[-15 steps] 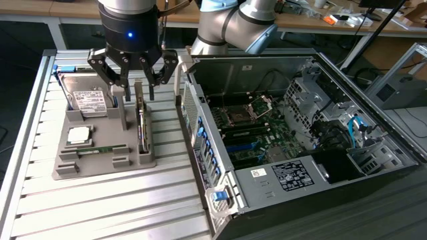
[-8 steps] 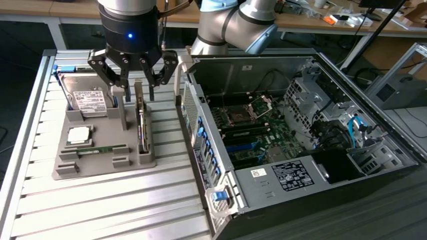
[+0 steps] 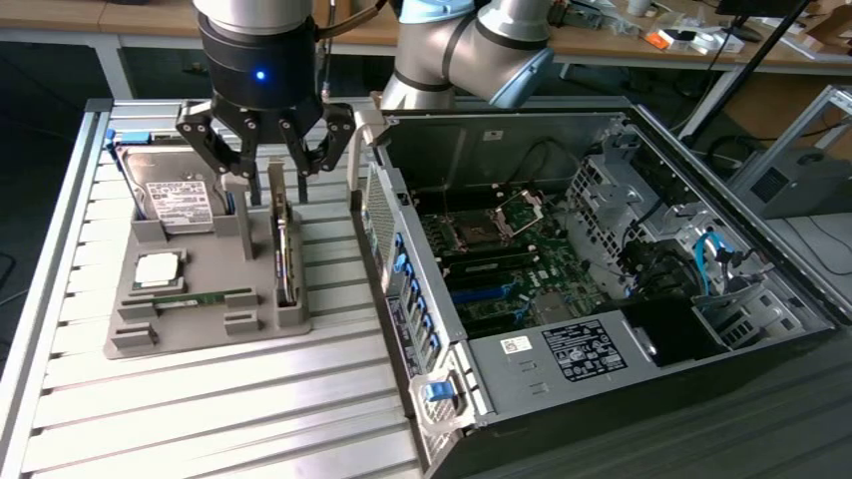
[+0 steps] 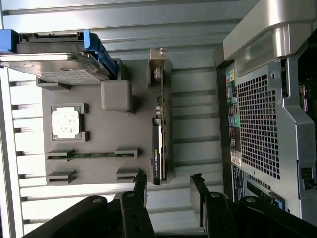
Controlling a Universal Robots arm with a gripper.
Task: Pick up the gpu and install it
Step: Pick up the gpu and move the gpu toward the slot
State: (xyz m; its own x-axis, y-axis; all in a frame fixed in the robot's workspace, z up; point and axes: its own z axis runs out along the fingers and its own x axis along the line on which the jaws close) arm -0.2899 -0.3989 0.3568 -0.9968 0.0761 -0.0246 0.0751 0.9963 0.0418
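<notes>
The gpu (image 3: 282, 249) is a thin card standing on its long edge in a slot on the right side of the grey parts tray (image 3: 200, 334). In the wrist view the gpu (image 4: 159, 134) runs lengthwise, with its metal bracket at the end far from the fingers. My gripper (image 3: 278, 190) hangs over the card's near end, open, with one finger on each side of it and nothing gripped. In the wrist view, the gripper (image 4: 169, 188) has the card's end between its fingertips, closer to one finger (image 4: 141, 184).
The tray also holds a silver hard drive (image 3: 180, 200), a processor chip (image 3: 158, 267) and a green memory stick (image 3: 200, 297). An open computer case (image 3: 745, 299) lies at the exterior view's right, its motherboard (image 3: 493, 269) exposed. The case's perforated wall (image 4: 257, 124) stands close beside the tray.
</notes>
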